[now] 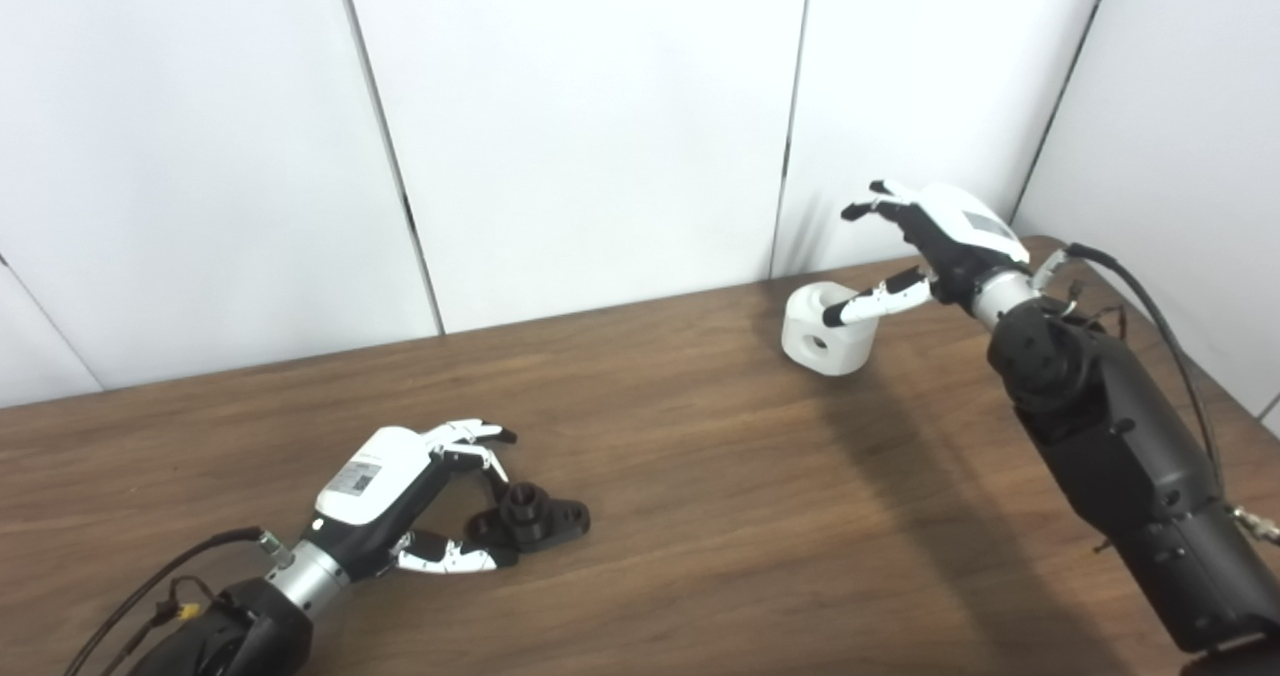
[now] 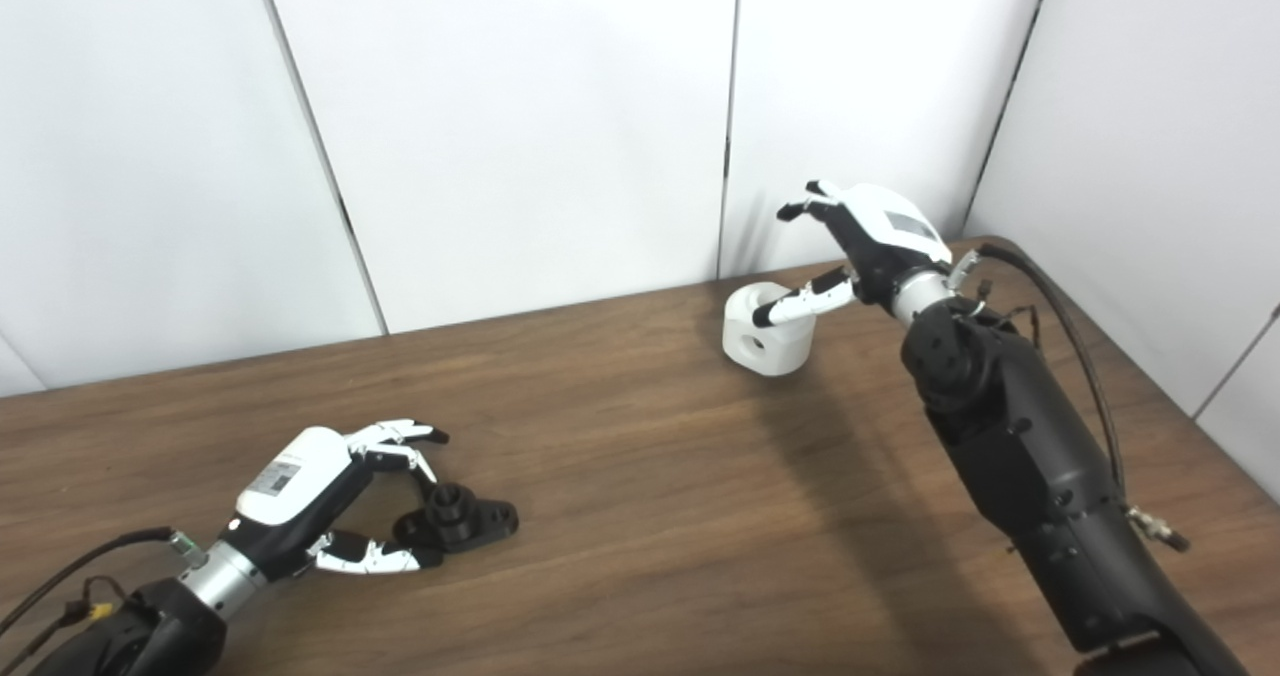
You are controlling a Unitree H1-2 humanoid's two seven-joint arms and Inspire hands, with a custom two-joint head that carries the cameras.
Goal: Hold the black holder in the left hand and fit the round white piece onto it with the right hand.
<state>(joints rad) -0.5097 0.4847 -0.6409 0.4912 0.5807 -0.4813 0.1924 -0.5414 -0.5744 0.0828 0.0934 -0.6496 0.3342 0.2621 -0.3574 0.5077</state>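
Left hand [image 1: 400, 501] lies low on the worktop [image 1: 700, 516] near its front-left corner, fingers spread around the black holder [image 1: 530, 518]. Thumb sits on the near side, the other fingers arch over the far side, nothing clamped yet afaict. The holder looks like stiff, light plastic w/ a flat flanged base and a short round stub on top, so I'd pinch the base and leave the stub free.

Well apart, by the back wall, the white piece [image 1: 828, 328] sits on the worktop. It's a chunky rigid ring, prob smooth and a bit slippery. Right hand [image 1: 925, 246] hangs above it, palm down, fingers wide. The thumb reaches over its top hole, maybe touching the rim, hard to say. Best hold: across the outer wall.
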